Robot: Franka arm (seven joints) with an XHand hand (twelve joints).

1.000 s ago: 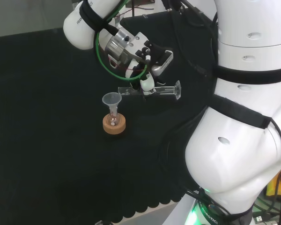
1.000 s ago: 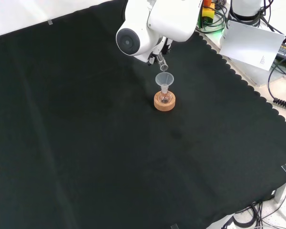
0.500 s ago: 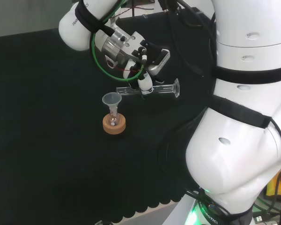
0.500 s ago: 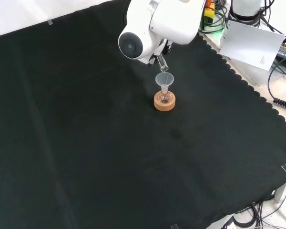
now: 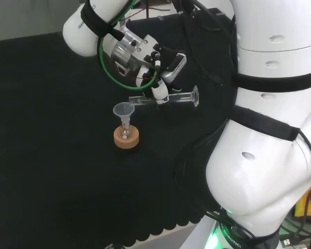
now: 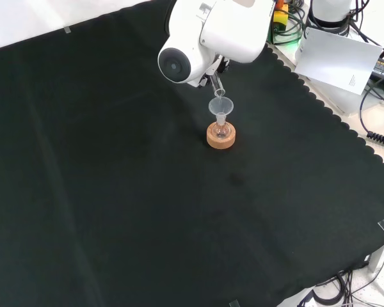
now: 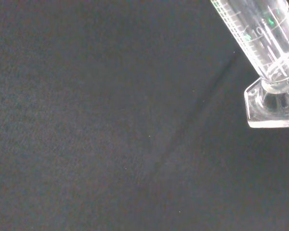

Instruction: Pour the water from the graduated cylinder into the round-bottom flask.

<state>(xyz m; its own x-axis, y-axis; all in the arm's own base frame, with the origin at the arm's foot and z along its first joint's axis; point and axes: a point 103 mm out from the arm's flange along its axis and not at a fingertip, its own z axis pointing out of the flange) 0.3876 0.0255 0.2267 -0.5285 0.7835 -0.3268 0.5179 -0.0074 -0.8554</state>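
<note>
Graduated cylinder (image 5: 166, 98) lies nearly level in our hand (image 5: 160, 91), fingers curled round its middle; its mouth hangs just above the funnel (image 5: 124, 110) seated in the round-bottom flask (image 5: 126, 132) on its cork ring (image 5: 126, 138).

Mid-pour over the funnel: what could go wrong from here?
The cylinder lies nearly level in the hand, its mouth at the funnel's rim, so water may miss and fall on the cloth. The small flask sits on a cork ring, and a nudge to the funnel might tip it.
</note>
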